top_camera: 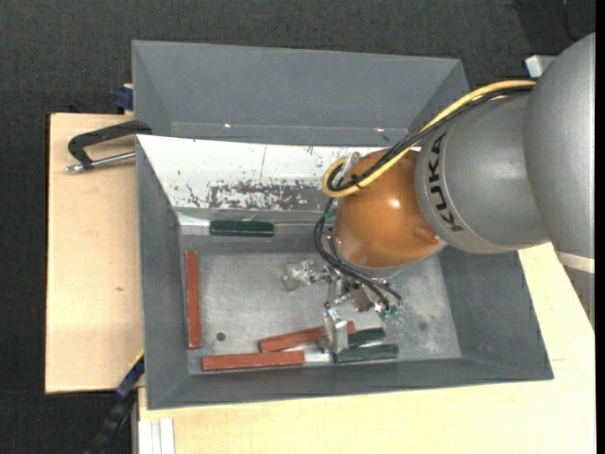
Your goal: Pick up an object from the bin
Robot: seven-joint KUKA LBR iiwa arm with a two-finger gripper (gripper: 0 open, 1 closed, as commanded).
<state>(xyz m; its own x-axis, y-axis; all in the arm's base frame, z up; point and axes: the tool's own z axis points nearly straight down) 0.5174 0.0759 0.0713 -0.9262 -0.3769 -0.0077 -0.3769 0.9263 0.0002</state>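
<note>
The arm is reaching in across the grey metal bin [159, 253], its rounded orange wrist cover [383, 225] hanging over the right half of the floor. The gripper [335, 327] sits low, right down near the front wall. Whether it is open or closed, I cannot tell; the cover and cables crowd it, and nothing can be seen clamped in it.

Its tip sits at the right-hand end of a short red-brown flat stick [291, 341], which lies slantwise on the floor and runs away to the view's left of the tip. Just on the other side of the tip, touching or nearly so, lies a dark green flat bar [369, 353] along the front wall.

Further left of the tip, a longer red-brown stick [248, 360] lies hard against the front wall. Well away, a third red-brown stick [193, 296] runs along the left wall. A second dark green bar [241, 226] rests far beyond the tip, at the foot of the back wall. A small dark dot [220, 338] sits on the bare floor near the left corner.
</note>
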